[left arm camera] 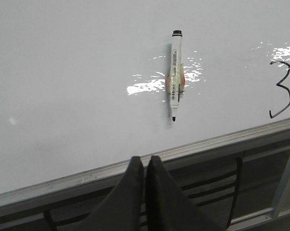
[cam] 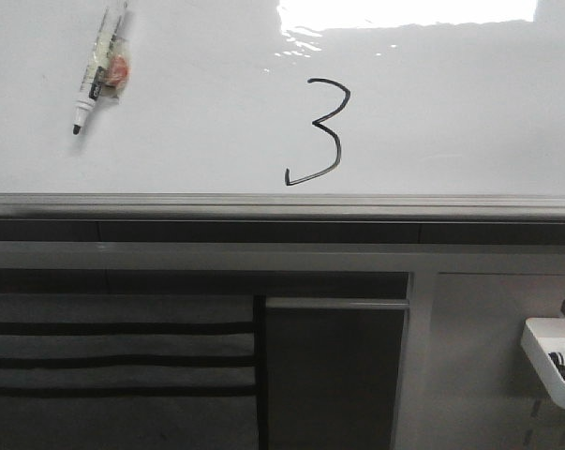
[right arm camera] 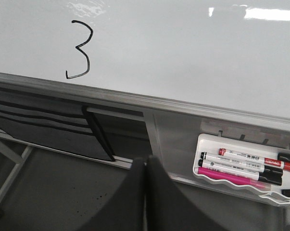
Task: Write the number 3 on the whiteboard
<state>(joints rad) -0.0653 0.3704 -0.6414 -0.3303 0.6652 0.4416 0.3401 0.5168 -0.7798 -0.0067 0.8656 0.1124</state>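
Observation:
A thin black number 3 [cam: 319, 132] is drawn on the glossy whiteboard [cam: 451, 112], just above its grey bottom rail. It also shows in the left wrist view [left arm camera: 281, 89] and the right wrist view [right arm camera: 80, 49]. A white marker [cam: 98, 70] with a black tip rests on the board at the upper left, uncapped, tip toward the rail; it shows in the left wrist view [left arm camera: 174, 74]. My left gripper [left arm camera: 144, 159] is shut and empty, below the rail. My right gripper [right arm camera: 145, 161] is shut and empty, below the board. Neither gripper shows in the front view.
A small white tray [right arm camera: 209, 144] with several markers, red, black and pink, hangs below the board at the right; it also shows in the front view [cam: 544, 352]. Grey rail [cam: 263, 204] and dark slatted panels [cam: 113, 356] lie below the board.

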